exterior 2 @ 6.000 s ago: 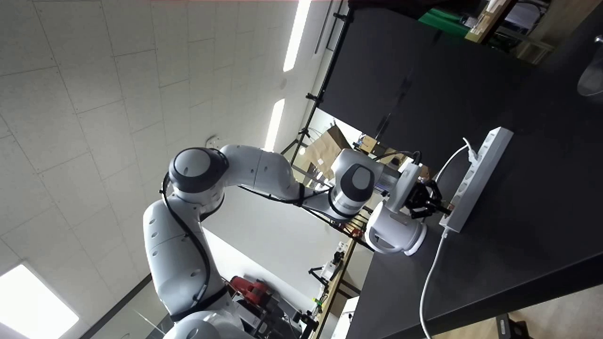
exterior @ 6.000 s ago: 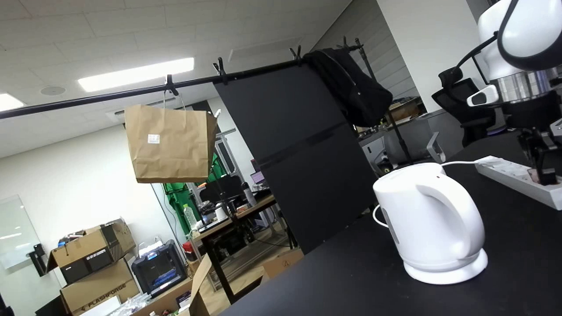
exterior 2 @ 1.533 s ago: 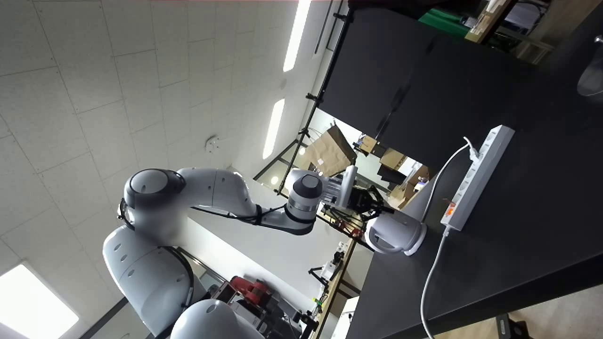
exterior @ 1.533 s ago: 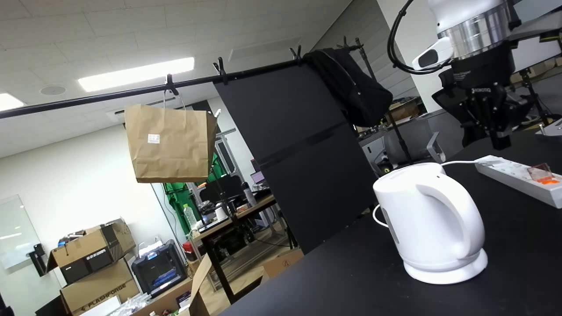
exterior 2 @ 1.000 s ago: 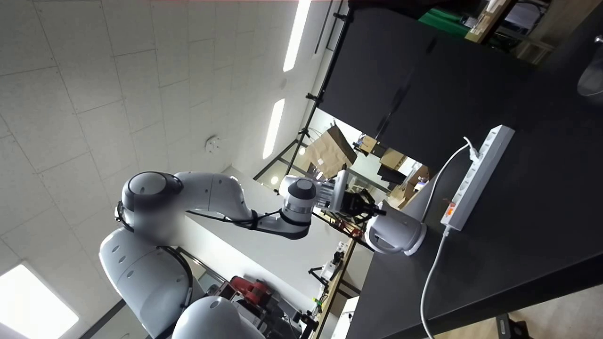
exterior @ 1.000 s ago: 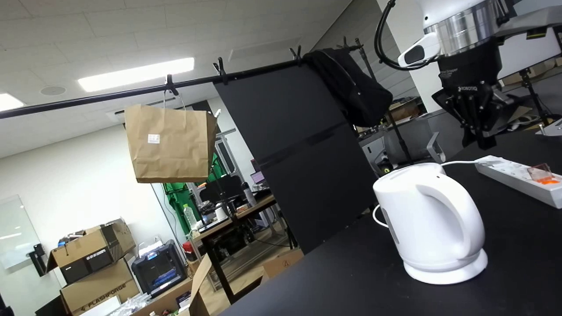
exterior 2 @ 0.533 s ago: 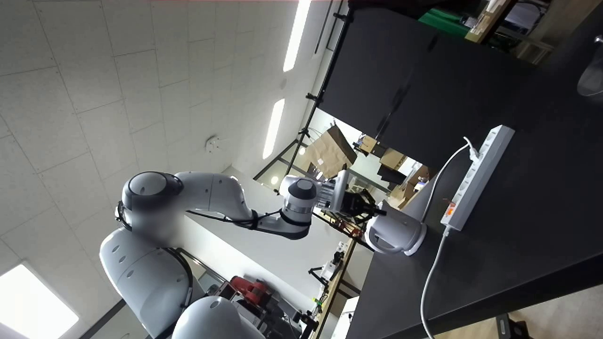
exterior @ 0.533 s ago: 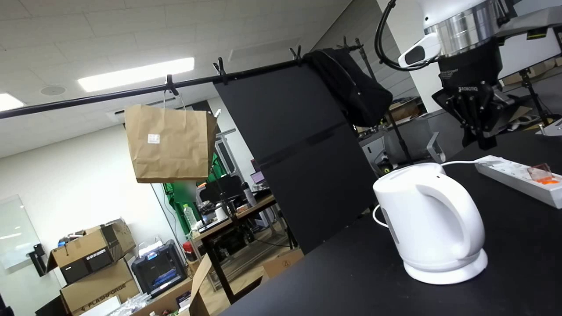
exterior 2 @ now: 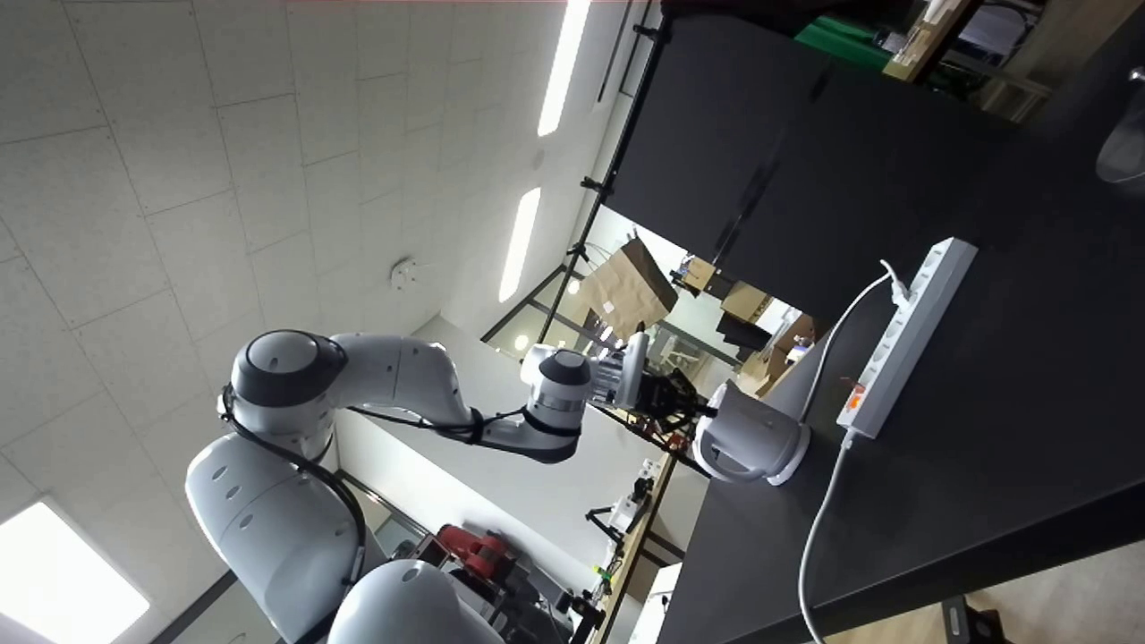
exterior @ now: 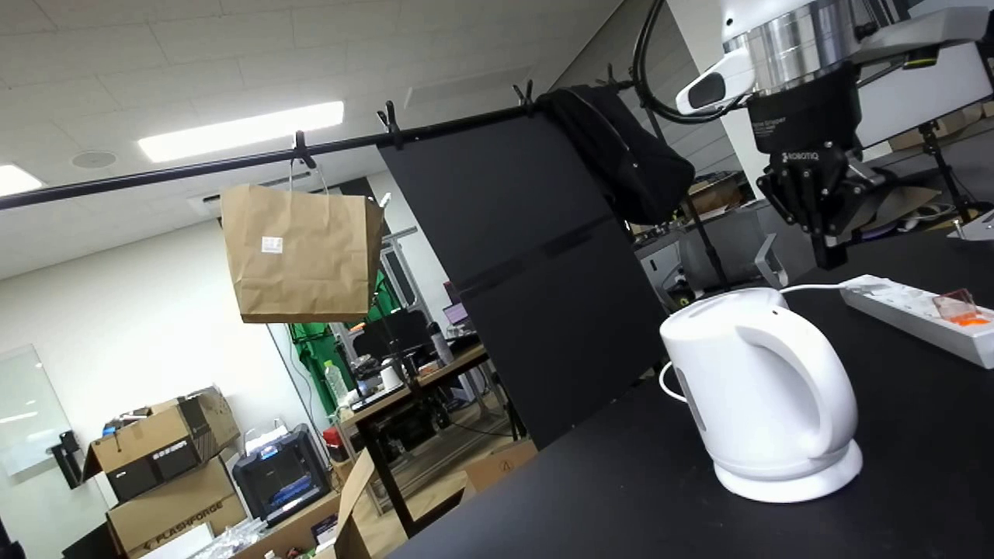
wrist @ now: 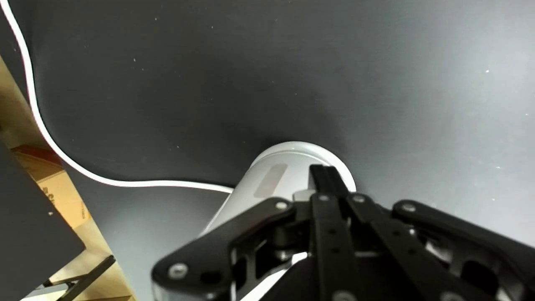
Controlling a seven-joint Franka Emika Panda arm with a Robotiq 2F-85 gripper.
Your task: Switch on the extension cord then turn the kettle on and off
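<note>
In an exterior view, left of the middle, you see a brown paper bag (exterior: 299, 256) hung from a black bar (exterior: 217, 164), up out of your way. Low in the middle, your black desk (exterior: 621, 497) runs off to the lower right. There, in the lower right, sits the kettle (exterior: 753, 388), upright on its round base (exterior: 788, 487), handle toward the right. It likely sits on the base because that is how it gets its power. A thin white cable (exterior: 811, 287) comes out from behind it and goes right, to feed it from the cord.

In the upper right, your gripper (exterior: 829, 252) hangs in the air, pointing down. Its two fingers are pressed together and hold nothing. That makes one thin tip, which seems meant for poking a switch. In the wrist view, the kettle is at the bottom middle, partly hidden behind the gripper.

At the right edge of the exterior view, the extension cord (exterior: 916, 318) lies flat. Its clear cover (exterior: 955, 301) stands up, so the orange switch (exterior: 971, 321) can be reached. The switch looks bright, so I guess the power is on and the kettle comes next. Push gently; a hard shove might tip it.
</note>
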